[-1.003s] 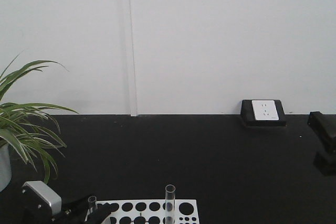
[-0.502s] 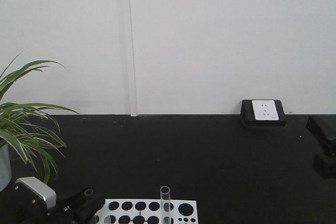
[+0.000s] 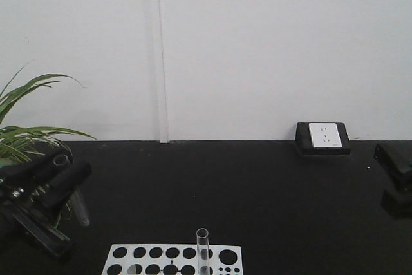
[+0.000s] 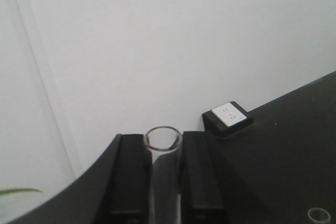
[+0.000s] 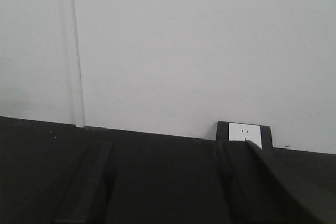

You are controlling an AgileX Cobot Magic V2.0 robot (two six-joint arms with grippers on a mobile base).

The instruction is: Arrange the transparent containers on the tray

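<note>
The black left gripper's [image 4: 164,141] fingers [image 4: 131,174] are clamping a slim clear glass test tube [image 4: 164,182] between them; the right gripper's [image 5: 165,161] fingers are standing parted.

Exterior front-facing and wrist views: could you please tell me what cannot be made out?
- Tube rack: near part cut by the front view's bottom edge.
- Standing test tube: lower end cut by that edge too.
- Right end effector: mostly past the front view's right edge.
</note>
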